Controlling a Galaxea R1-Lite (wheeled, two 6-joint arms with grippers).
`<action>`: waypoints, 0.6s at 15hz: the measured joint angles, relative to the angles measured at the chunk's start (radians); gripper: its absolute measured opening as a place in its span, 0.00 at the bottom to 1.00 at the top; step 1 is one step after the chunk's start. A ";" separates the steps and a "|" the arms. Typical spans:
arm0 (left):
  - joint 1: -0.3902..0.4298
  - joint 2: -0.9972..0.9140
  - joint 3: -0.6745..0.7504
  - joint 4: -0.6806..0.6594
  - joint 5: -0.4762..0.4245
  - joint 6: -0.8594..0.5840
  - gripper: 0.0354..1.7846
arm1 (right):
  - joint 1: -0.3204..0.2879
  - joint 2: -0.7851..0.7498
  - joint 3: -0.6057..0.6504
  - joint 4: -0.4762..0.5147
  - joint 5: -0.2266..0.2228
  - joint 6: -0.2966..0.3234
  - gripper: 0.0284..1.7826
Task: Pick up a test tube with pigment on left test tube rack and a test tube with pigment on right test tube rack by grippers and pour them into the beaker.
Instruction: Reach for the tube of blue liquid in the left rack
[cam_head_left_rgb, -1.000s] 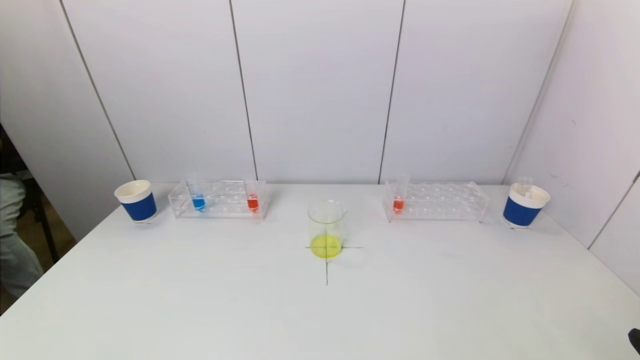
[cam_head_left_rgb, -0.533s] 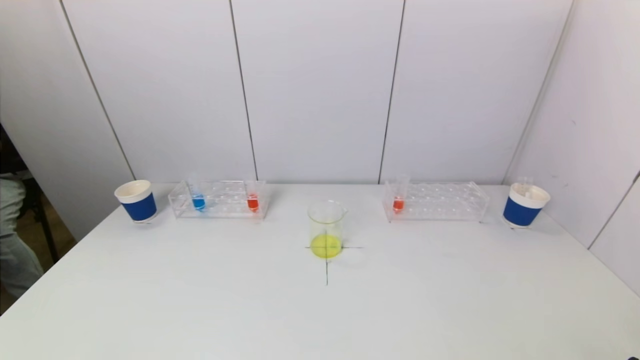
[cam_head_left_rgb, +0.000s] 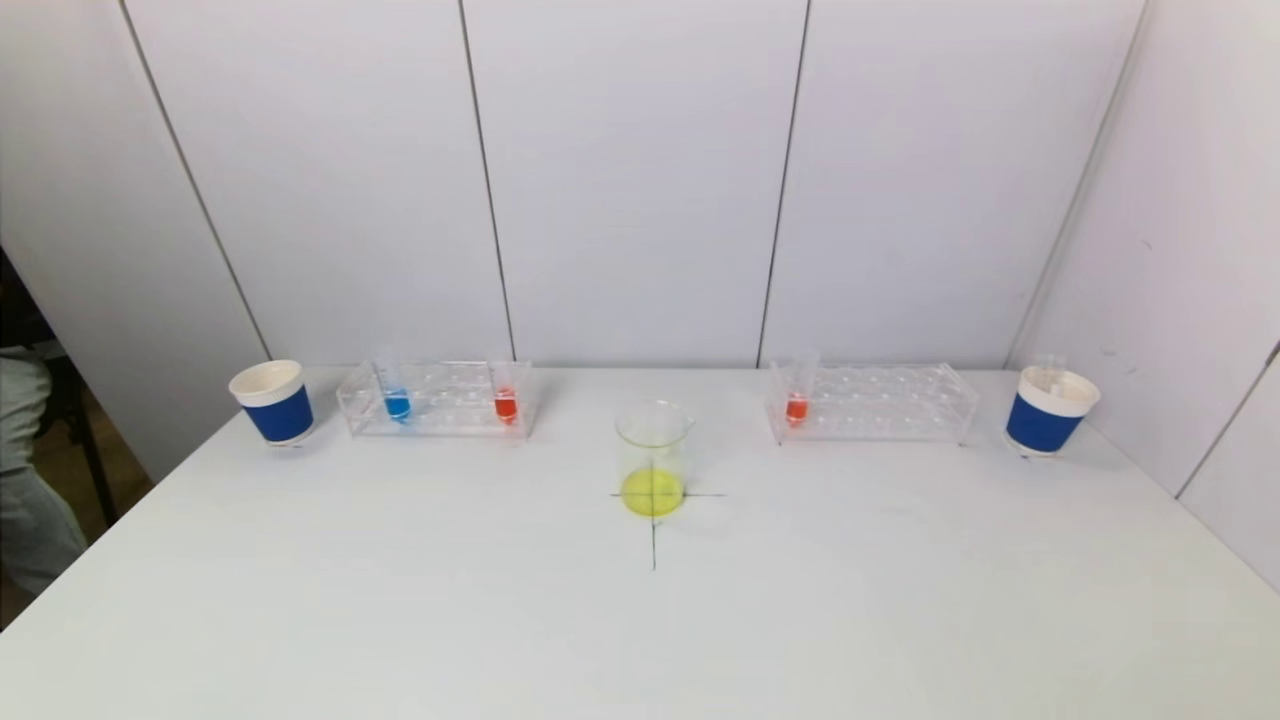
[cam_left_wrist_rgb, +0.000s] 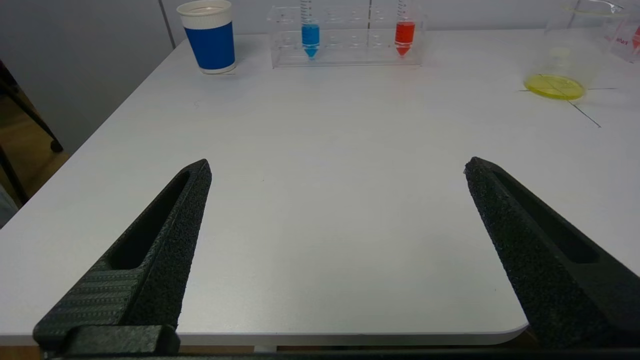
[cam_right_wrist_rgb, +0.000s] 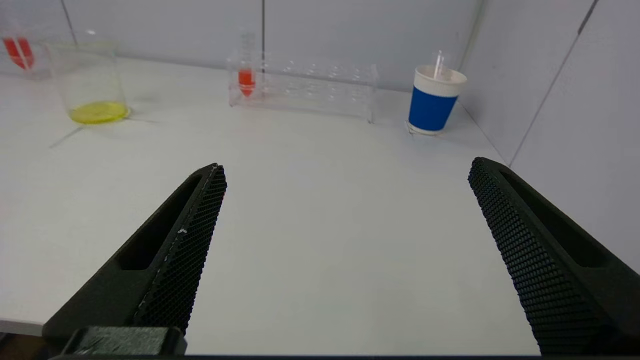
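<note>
Both the left end effector (cam_left_wrist_rgb: 337, 167) and right end effector (cam_right_wrist_rgb: 347, 167) gape wide, empty, at the near edge of the surface (cam_head_left_rgb: 640, 620). Far ahead of each, slim tubes stand in clear racks; a skewed reach could topple the red tube (cam_right_wrist_rgb: 245, 80) or knock the beaker (cam_head_left_rgb: 653, 458).

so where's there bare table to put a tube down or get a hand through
Bare table spans the whole near half, in front of the beaker. Gaps also flank the beaker, toward the left rack and right rack. The back edge is crowded: each rack sits close beside its blue cup, left and right.

head high, wrists low, sharing beaker (cam_head_left_rgb: 653, 458)
</note>
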 joint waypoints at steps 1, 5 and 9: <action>0.000 0.000 0.000 0.000 0.000 0.000 0.99 | 0.001 -0.009 0.000 0.047 -0.020 -0.022 0.99; 0.000 0.000 0.000 0.000 0.000 0.000 0.99 | 0.001 -0.020 -0.001 0.067 -0.023 0.009 0.99; 0.000 0.000 0.000 0.000 0.000 0.000 0.99 | 0.001 -0.022 -0.001 0.057 -0.036 0.074 0.99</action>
